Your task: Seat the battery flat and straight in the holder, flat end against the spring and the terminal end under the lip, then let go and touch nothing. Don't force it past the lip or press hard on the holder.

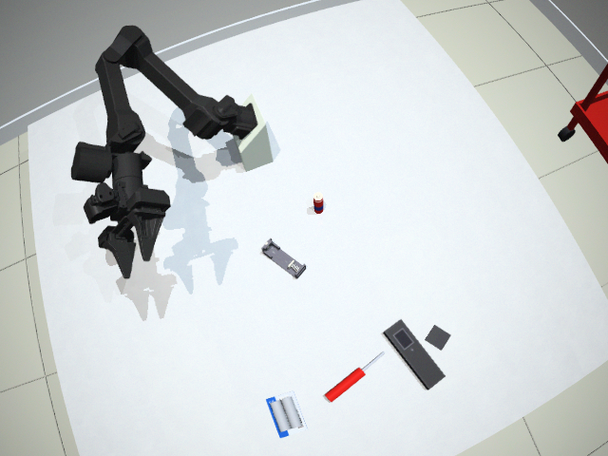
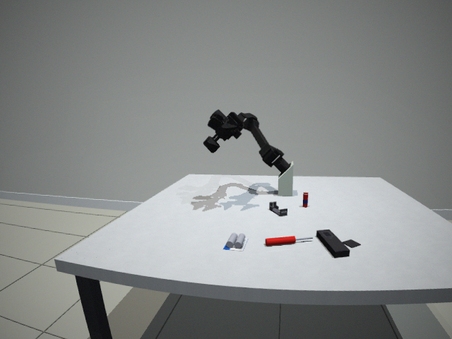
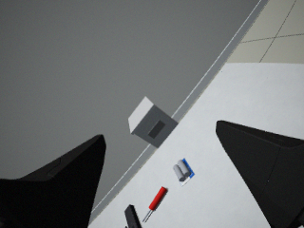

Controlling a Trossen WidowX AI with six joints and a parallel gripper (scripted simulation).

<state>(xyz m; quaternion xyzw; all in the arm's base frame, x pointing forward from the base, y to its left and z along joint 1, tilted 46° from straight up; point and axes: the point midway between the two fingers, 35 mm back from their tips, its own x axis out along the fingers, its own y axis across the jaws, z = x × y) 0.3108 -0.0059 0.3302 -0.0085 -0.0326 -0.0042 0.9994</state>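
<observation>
The battery (image 1: 318,203) (image 2: 305,200), red with a blue band, stands upright on the table, pale end up. The dark grey holder (image 1: 281,258) (image 2: 278,210) lies near it on the table, with raised ends and a pale metal piece near one end. Nothing sits in the holder. My gripper (image 1: 137,269) (image 3: 161,133) is open, with nothing between its fingers. It is raised well above the table, away from both battery and holder, left of them in the top view. The wrist view shows neither battery nor holder.
A red screwdriver (image 1: 345,384) (image 2: 280,241) (image 3: 158,199), a dark device (image 1: 414,355) (image 2: 332,244), a dark square plate (image 1: 437,336) (image 2: 352,243) and a pack of grey cylinders (image 1: 286,414) (image 2: 236,241) (image 3: 181,171) lie farther from the arm's pale base (image 1: 258,147) (image 2: 285,185).
</observation>
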